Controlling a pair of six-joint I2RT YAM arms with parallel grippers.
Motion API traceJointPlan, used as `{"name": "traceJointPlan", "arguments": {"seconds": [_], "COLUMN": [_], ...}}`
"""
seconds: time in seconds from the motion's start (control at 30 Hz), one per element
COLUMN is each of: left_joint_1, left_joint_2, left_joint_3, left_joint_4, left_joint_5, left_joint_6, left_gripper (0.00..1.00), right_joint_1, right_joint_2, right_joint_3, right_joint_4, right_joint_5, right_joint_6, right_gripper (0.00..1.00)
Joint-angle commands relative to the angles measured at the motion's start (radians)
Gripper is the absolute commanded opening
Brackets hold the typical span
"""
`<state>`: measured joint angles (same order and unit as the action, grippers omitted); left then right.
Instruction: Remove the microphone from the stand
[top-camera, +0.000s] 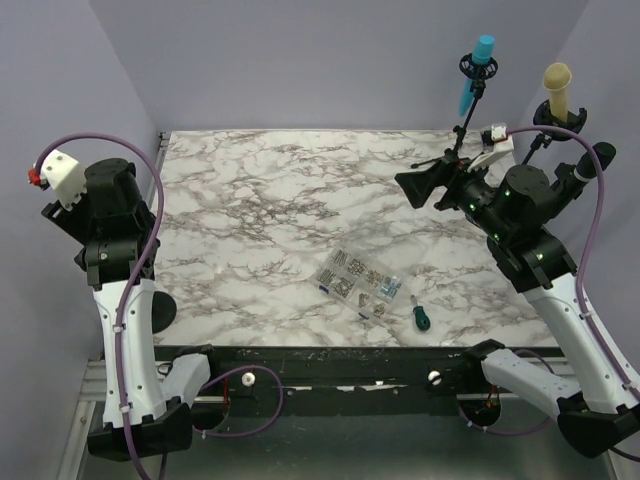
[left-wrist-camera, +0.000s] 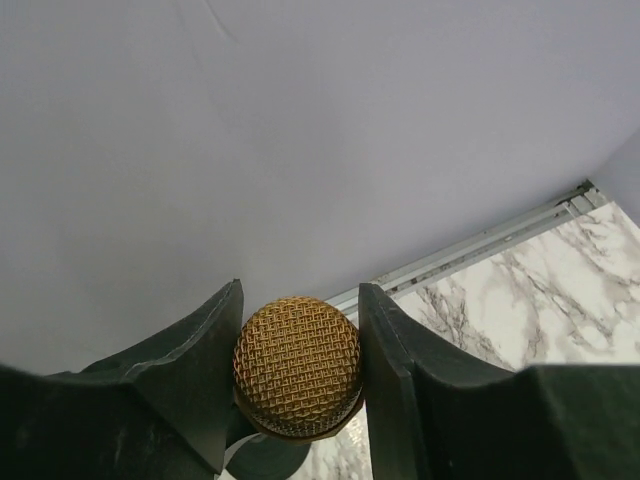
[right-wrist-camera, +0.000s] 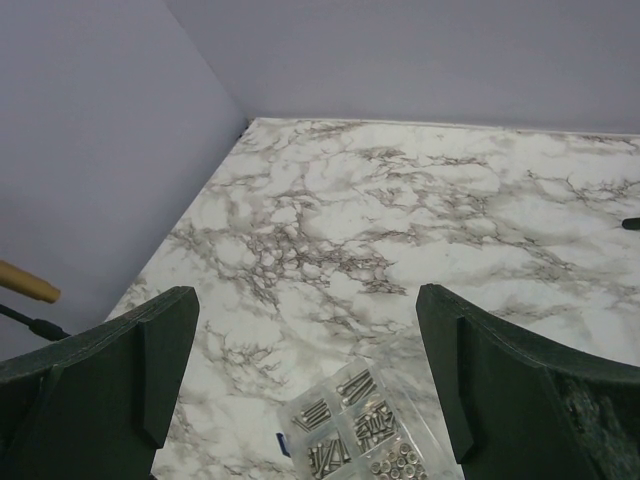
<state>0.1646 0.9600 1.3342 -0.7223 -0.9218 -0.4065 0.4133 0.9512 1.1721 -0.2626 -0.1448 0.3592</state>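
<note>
Dark finger pads (left-wrist-camera: 190, 380) of the left claw (left-wrist-camera: 300, 292) filled the bottom of the left wrist view, one on each side of the gold mesh head of the microphone (left-wrist-camera: 298, 365). Both pads appeared to touch the mesh, so the claw was recorded as closed on the head. The grip was taken at the widest part, judged to be so that the body could be drawn up and out of its seat. Just below the claw a dark rounded holder (left-wrist-camera: 262, 462) was noted, presumably part of the stand; it was cut off by the frame edge, and whether the microphone had left it could not be told. From above, this claw and its load were hidden under the left arm (top-camera: 110, 210); only a dark disc (top-camera: 158, 313) beside that arm showed, possibly the stand's foot. The right claw (right-wrist-camera: 305, 300) stood with its fingers wide apart and nothing between them, clear of the job, above the marble table (top-camera: 260, 200) with a clear box of screws (right-wrist-camera: 355, 425) beneath it. Firmness of the left claw's hold could not be confirmed.
</note>
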Motion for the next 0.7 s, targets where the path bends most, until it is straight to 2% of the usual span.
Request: {"name": "traceJointPlan", "arguments": {"seconds": [0.0,0.07,0.17,0.2,0.67], "left_joint_1": [0.007,0.007,0.007,0.007,0.006], "left_joint_2": [-0.011,-0.025,-0.044,-0.052,-0.137], "left_joint_3": [0.021,0.026,0.031,0.034,0.047], "left_joint_4": [-0.004,-0.010,-0.026,-0.029,-0.043], "left_joint_5": [0.088,0.124,0.202,0.227,0.699], "left_joint_6": [0.000,0.004,0.015,0.023,0.134], "left_gripper": [0.36,0.26,0.02,0.00,0.00], "right_joint_1": [0.007,0.007,0.007,0.007,0.007], "right_joint_2": [0.002,0.002,0.006,0.010,0.041], "right_joint_3": [0.015,0.015,0.014,0.014,0.006], "right_joint_4": [0.002,0.002,0.006,0.008,0.018], "right_joint_5": [-0.021,-0.019,-0.022,-0.025,-0.058], "right_joint_6": [0.004,0.003,0.006,0.007,0.021], "right_gripper": [1.00,1.00,1.00,1.00,1.00]}}
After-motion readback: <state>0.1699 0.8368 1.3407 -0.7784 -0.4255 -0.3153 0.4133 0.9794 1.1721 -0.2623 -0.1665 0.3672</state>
